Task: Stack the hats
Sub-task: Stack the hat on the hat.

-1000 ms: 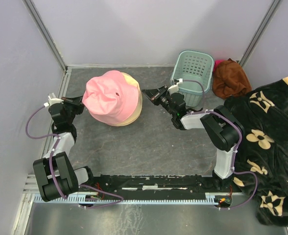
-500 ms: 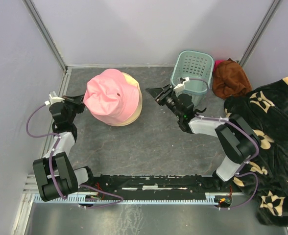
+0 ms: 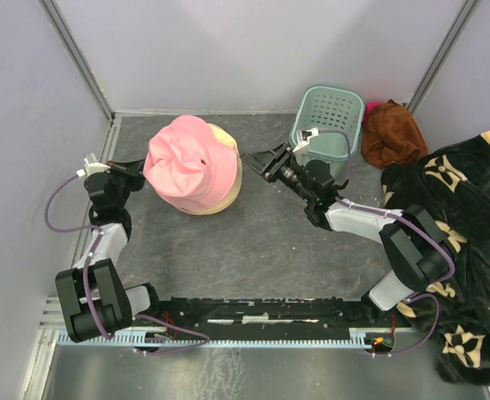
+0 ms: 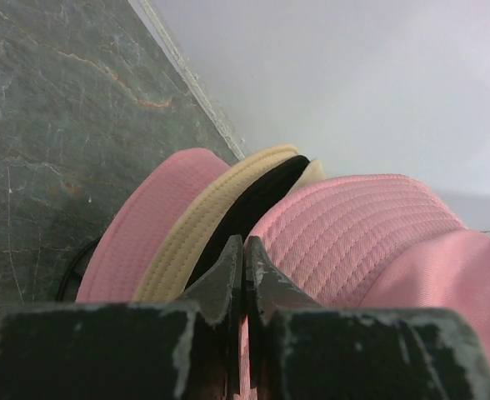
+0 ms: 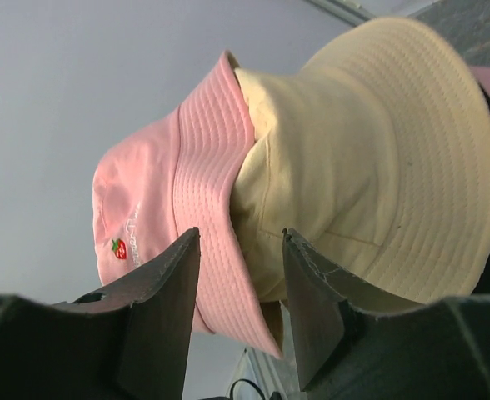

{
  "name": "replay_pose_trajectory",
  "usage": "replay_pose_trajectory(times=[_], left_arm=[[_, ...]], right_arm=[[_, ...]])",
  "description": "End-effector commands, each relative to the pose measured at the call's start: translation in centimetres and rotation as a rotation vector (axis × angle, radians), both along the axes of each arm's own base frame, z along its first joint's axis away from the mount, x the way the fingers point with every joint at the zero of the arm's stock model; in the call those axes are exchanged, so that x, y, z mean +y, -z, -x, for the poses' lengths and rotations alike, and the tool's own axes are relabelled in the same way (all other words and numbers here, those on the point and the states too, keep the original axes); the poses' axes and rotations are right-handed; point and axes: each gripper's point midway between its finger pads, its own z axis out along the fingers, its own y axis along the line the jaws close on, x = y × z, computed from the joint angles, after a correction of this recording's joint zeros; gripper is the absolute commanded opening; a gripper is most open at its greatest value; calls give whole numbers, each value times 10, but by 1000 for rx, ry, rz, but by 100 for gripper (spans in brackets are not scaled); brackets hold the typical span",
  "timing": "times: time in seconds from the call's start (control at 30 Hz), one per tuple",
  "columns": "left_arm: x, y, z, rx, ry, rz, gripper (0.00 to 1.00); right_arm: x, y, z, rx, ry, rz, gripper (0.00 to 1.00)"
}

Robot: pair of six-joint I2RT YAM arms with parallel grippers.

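Stacked hats (image 3: 192, 169) rear-left on grey marbled counter (image 3: 253, 242), crowns up, brims flat, pink hat (image 3: 181, 158) over beige hat (image 3: 231, 182); left pincer (image 3: 137, 168) closed, holding left brim; right pincer (image 3: 252, 158) parted, empty, just right; lilac walls (image 3: 253, 50).

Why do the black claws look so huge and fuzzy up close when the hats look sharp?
Left wrist view: the left claw sits almost against the lens, so it looks big and soft-edged, while the pink hat shows crisp weave. Right wrist view: same for the right claw; the hat's strawberry is sharp. Top view: even light, faint shadows.
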Motion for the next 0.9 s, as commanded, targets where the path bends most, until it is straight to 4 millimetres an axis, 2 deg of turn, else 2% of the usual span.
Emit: replay_pose_trajectory(times=[0.0, 0.2, 0.6, 0.67, 0.87], left_arm=[[-1, -28, -6, -78, 18, -62, 3], [-3, -27, -7, -76, 25, -61, 3], [-6, -28, -7, -79, 38, -62, 3], [-6, -29, -7, -79, 39, -63, 3], [-6, -41, -6, -101, 38, -69, 3]], right_arm=[[10, -19, 23, -53, -75, -7, 52], [21, -18, 37, -60, -114, 13, 53], [32, -21, 41, -79, -145, 18, 51], [34, -27, 42, -92, -155, 11, 47], [38, -47, 44, -132, -174, 5, 20]])
